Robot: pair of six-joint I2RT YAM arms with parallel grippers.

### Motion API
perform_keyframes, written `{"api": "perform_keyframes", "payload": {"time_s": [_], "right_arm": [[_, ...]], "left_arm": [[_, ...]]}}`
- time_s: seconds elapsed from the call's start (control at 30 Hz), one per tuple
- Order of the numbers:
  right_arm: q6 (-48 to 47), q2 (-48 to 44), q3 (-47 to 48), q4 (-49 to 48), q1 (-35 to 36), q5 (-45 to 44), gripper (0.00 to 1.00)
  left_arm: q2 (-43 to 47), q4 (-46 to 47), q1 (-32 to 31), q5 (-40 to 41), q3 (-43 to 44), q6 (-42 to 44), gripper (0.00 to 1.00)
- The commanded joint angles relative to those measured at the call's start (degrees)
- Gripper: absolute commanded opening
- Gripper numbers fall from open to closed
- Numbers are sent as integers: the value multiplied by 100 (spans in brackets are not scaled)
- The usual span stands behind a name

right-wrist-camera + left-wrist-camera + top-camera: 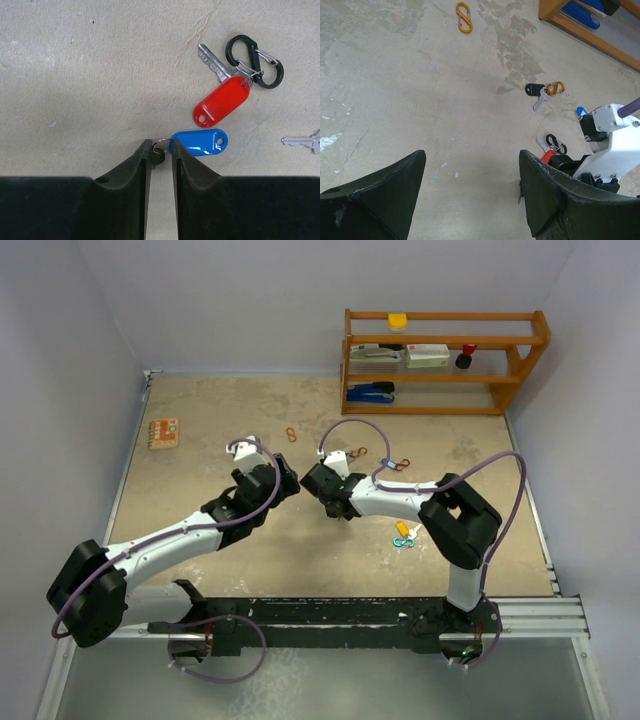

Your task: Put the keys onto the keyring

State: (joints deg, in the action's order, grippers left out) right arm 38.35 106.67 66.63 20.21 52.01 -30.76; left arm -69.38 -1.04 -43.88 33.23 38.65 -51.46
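Note:
In the right wrist view my right gripper (161,148) is pinched on a small metal keyring (160,144) joined to a blue plastic head (199,142). Just beyond lies a red-headed key (221,101) on a black carabiner (255,61). A bare metal key (302,142) lies at the right edge. My left gripper (472,195) is wide open and empty above bare table. The red key (547,155) and the right arm (612,145) are beside its right finger. From above, the two grippers (288,483) (314,480) nearly meet mid-table.
An orange carabiner (463,17) lies far ahead, and a black-headed key on another orange carabiner (545,90) lies to the right. Yellow and blue pieces (404,533) lie near the right arm. A wooden shelf (440,360) stands at the back right, and a small card (163,432) lies at the back left.

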Motion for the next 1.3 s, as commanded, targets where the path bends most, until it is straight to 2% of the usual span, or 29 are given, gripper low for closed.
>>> {"api": "perform_keyframes", "payload": {"time_s": [0.0, 0.3, 0.57, 0.67, 0.77, 0.83, 0.9, 1.03, 1.27], "right_arm": [[-158, -265, -186, -234, 15, -308, 25], [-918, -723, -710, -1127, 13, -13, 19], [-1026, -1506, -1390, -1685, 11, 231, 18], [-1004, -1589, -1352, -1573, 11, 175, 22], [-879, -1773, -1396, -1520, 11, 182, 33], [-794, -1964, -1516, -1569, 11, 249, 42], [-766, -2154, -1671, -1604, 11, 232, 45], [-731, -2499, -1772, -1517, 11, 228, 46], [-763, -3332, -2132, -1506, 11, 240, 47]], "left_arm": [[174, 91, 28, 104, 54, 42, 73], [287, 64, 28, 119, -39, 22, 72], [70, 149, 31, 66, 5, 27, 72], [8, 222, 31, 82, 6, 46, 73], [-144, 208, 72, 240, 152, 150, 74], [-437, 99, 200, 216, 434, 198, 75], [-901, -157, 344, 201, 881, 279, 75], [-2156, -882, 557, 366, 2078, 476, 74], [-3676, -1224, 808, 577, 3384, 688, 72]]}}
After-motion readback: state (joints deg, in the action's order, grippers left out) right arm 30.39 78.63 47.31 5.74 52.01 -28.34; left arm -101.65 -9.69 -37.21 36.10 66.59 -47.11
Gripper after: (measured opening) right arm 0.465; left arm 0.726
